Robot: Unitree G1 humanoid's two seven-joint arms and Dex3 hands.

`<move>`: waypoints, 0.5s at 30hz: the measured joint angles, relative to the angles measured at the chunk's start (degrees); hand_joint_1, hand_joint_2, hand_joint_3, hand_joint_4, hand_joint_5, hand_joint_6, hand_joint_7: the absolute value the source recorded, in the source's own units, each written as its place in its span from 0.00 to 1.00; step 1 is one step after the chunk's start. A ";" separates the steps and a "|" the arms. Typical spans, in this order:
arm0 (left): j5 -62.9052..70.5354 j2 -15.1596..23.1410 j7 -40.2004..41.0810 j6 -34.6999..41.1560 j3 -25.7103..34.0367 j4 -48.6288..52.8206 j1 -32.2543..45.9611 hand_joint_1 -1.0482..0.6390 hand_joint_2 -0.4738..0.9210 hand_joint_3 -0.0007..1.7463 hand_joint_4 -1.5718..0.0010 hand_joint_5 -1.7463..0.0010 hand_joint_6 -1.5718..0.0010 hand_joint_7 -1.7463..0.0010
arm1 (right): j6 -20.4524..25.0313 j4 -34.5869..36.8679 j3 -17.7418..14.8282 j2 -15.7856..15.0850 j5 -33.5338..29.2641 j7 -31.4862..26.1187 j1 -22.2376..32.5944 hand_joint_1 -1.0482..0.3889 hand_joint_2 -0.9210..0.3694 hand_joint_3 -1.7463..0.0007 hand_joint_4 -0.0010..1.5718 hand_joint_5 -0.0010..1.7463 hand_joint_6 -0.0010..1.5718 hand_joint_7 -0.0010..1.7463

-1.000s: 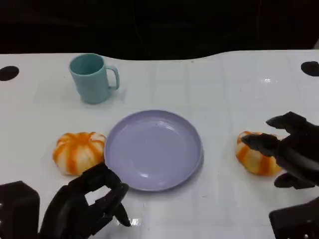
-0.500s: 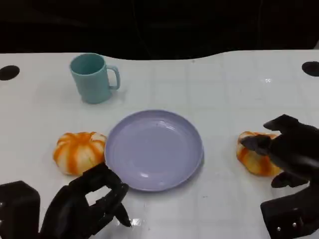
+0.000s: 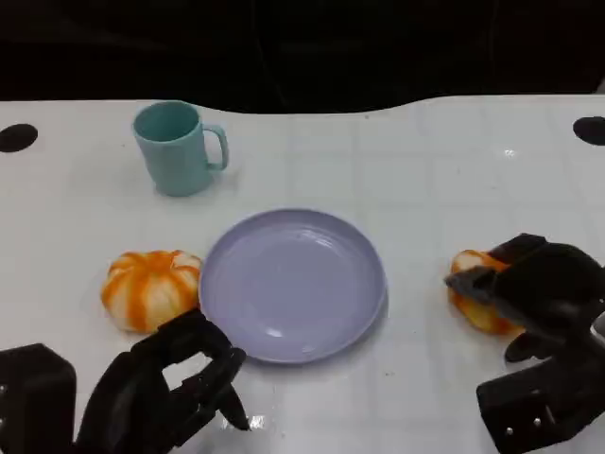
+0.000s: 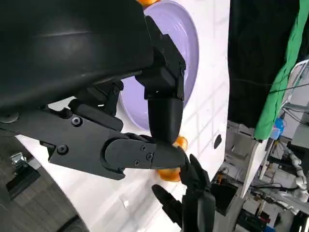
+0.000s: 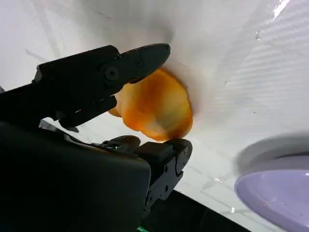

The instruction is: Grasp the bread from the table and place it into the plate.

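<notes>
Nearest you in the head view, the robot's left hand (image 3: 175, 383) sits at seven o'clock from the round lilac plate (image 3: 292, 284), fingers (image 3: 203, 350) curled in around nothing. At about four o'clock, your right hand (image 3: 534, 293) covers most of one orange-and-white striped round bread roll (image 3: 470, 295), so only its plate-side edge shows from above. The right wrist view gives you what the head view hides: that roll (image 5: 154, 108) lies on the white desk (image 5: 231, 72) between one finger above it and others below, close around it; whether they touch it, you cannot tell. The roll is near round, with no clear long axis. The left wrist view catches a sliver of orange past its own fingers, too small to read. A second striped roll (image 3: 149, 288) lies at nine o'clock, just beside the plate's rim. Farthest off, at eleven o'clock, stands a teal mug (image 3: 176, 148), handle towards three o'clock.
</notes>
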 measured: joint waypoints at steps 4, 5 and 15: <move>-0.06 -0.05 0.00 0.04 0.01 -0.27 0.11 0.29 1.00 0.16 0.53 0.00 0.63 0.04 | 0.34 3.15 0.65 0.91 0.20 -0.59 -1.61 0.42 0.03 1.00 0.27 0.07 0.29 0.01; -0.06 -0.05 0.00 0.04 0.01 -0.33 0.15 0.29 1.00 0.16 0.53 0.00 0.63 0.04 | 0.40 3.96 0.88 1.11 0.20 -1.15 -2.02 0.42 0.03 1.00 0.28 0.06 0.30 0.01; -0.06 -0.05 0.00 0.04 0.00 -0.96 0.67 0.28 1.00 0.17 0.53 0.00 0.61 0.05 | 2.02 6.24 2.26 2.10 0.63 -6.94 -3.08 0.52 0.01 1.00 0.65 0.14 0.61 0.07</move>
